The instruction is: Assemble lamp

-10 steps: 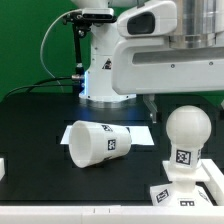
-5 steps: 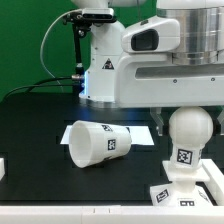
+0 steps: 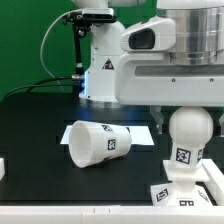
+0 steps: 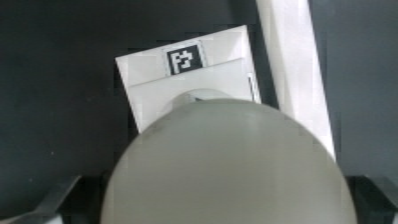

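Backdrop: green wall behind a black desk (image 3: 35, 120), with a white pedestal (image 3: 100, 65) at the rear.
Base (image 3: 192, 186): at 4 o'clock in the exterior view, flat on the desk near its front edge.
Bulb (image 3: 187, 138): upright on the base, neck tag facing the camera. In the wrist view it is a blurred pale dome (image 4: 222, 165).
Shade (image 3: 95, 143): on its side at 9 o'clock from the bulb, apart from it, wide end toward 9 o'clock.
Marker board (image 3: 138, 130): flat on the desk, just behind the shade.
End effector (image 3: 188, 128): spread wide, with one of its fingers (image 3: 160, 122) on each side of the bulb's head. They grip it.
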`<state>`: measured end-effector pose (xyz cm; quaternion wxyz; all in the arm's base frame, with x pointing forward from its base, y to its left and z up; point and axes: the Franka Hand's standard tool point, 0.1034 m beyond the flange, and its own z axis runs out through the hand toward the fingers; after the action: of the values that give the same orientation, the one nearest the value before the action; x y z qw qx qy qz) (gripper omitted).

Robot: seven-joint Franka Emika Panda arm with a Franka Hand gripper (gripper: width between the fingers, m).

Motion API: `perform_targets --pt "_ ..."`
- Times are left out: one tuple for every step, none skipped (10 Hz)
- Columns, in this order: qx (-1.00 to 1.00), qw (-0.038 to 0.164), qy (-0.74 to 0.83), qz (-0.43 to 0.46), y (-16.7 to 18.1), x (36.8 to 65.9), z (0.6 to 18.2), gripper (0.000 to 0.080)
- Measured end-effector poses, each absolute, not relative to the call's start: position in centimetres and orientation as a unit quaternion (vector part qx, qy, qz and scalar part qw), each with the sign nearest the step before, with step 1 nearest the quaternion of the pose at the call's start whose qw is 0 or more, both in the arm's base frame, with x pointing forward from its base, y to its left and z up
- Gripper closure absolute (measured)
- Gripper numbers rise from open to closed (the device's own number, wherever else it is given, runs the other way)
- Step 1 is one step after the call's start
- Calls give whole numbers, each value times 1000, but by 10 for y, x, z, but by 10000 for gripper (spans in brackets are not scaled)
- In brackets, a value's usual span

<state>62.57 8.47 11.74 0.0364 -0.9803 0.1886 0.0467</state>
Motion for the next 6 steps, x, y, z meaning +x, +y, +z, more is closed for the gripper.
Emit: perform_targets --pt "-969 34 243 38 87 624 117 225" --pt "-956 31 291 32 92 620 117 224" --pt "-937 32 347 25 95 619 117 224" --pt "-913 33 406 18 96 619 117 223" --pt "-885 43 463 13 94 620 116 223" --pt "-839 59 541 9 94 622 116 223"
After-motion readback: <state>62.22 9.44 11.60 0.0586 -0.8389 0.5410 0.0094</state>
